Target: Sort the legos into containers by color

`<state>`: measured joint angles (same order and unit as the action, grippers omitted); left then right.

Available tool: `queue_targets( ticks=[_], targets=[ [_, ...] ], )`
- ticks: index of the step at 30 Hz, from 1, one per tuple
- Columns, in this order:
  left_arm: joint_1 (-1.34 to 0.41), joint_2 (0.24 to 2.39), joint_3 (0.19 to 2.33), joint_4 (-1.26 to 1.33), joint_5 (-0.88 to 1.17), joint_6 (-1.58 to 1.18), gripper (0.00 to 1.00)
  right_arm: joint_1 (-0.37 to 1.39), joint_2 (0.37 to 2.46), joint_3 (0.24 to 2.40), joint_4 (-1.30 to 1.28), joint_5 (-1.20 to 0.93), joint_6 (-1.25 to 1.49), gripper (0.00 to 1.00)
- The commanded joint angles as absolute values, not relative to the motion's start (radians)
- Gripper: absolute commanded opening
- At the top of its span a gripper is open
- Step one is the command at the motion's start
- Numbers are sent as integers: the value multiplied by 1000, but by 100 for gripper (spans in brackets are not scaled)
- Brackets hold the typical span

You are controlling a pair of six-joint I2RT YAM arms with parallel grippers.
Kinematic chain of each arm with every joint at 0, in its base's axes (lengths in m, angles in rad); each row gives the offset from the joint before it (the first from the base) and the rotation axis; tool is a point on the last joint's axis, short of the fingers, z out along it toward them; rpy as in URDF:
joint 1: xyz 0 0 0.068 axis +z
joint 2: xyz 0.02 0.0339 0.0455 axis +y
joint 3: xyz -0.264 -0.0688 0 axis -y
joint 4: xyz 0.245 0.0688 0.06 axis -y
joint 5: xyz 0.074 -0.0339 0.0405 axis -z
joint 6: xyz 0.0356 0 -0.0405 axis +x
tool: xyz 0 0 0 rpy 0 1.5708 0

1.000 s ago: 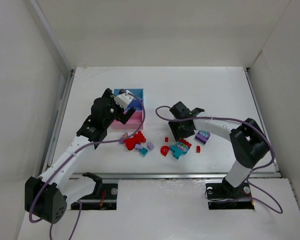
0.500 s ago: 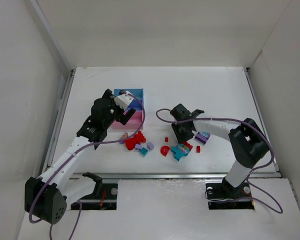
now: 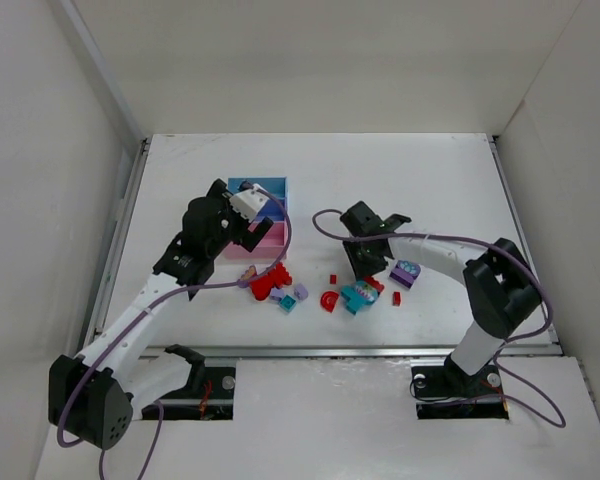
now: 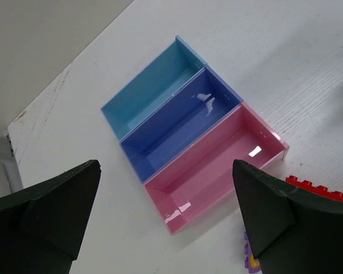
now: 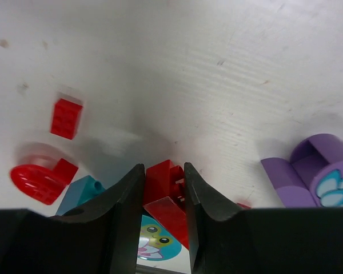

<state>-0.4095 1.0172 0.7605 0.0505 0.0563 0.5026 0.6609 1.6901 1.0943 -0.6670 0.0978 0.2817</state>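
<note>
3 joined trays point(image 4: 211, 165) below spread left jaws, right jaws pinching red brick point(image 5: 163, 174), teal brick point(image 5: 83, 193) just beside

No words, numbers or brand marks are readable. The teal brick point(image 5: 153, 240) beneath the right gripper point(image 5: 163, 171) bears only a cartoon face.

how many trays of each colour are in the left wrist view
light blue tray: 1
dark blue tray: 1
pink tray: 1
total: 3
</note>
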Motion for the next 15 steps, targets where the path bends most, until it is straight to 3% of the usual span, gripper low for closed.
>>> queue_targets(
  ticks=[1, 15],
  targets=[
    [-419, 1009, 791, 49, 129, 474, 100, 661, 1592, 1202, -663, 181, 334, 0],
    [-428, 1307, 1149, -72, 641, 283, 100, 661, 1529, 1511, -522, 415, 373, 0]
  ],
)
